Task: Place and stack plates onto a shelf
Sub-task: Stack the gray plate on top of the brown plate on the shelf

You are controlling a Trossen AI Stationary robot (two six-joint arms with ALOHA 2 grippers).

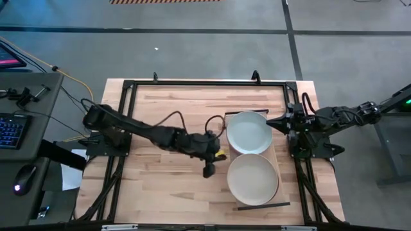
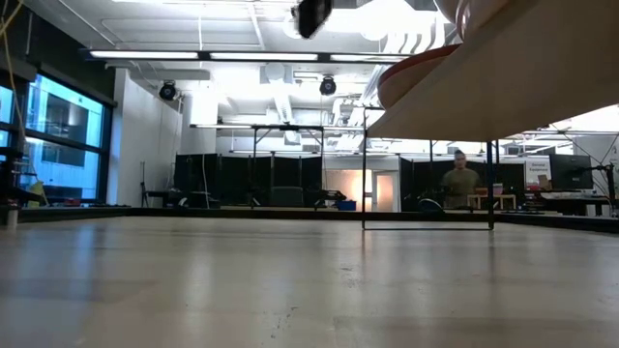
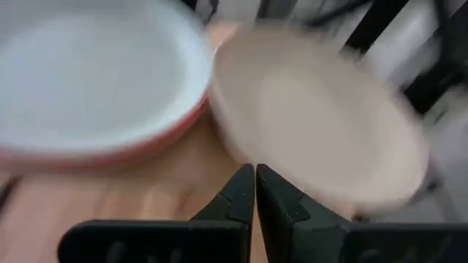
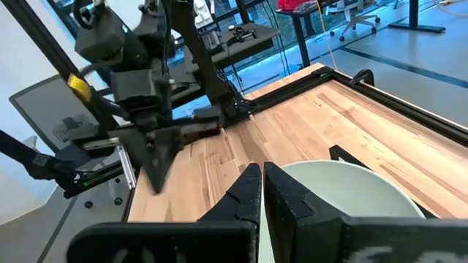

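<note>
Two stacks of plates rest on the light-wood shelf [image 1: 276,153] at the table's right. The far stack is topped by a pale blue-grey plate [image 1: 249,131] [image 3: 88,69], with a red plate [image 3: 146,146] showing beneath its rim. The near stack is topped by a cream plate [image 1: 252,178] [image 3: 314,117]. My left gripper [image 1: 208,171] [image 3: 255,175] hangs shut above bare table, just left of the shelf, holding nothing. My right gripper [image 1: 277,122] [image 4: 262,175] stays shut above the far plate's right rim [image 4: 344,183], holding nothing.
A dark metal frame [image 1: 128,83] runs around the tabletop. Bare wood lies left of the shelf and toward the near edge [image 1: 167,192]. Thin dark rails close the shelf's far end [image 1: 247,113] and near end [image 1: 263,206]. A person [image 2: 459,184] stands far off in the room.
</note>
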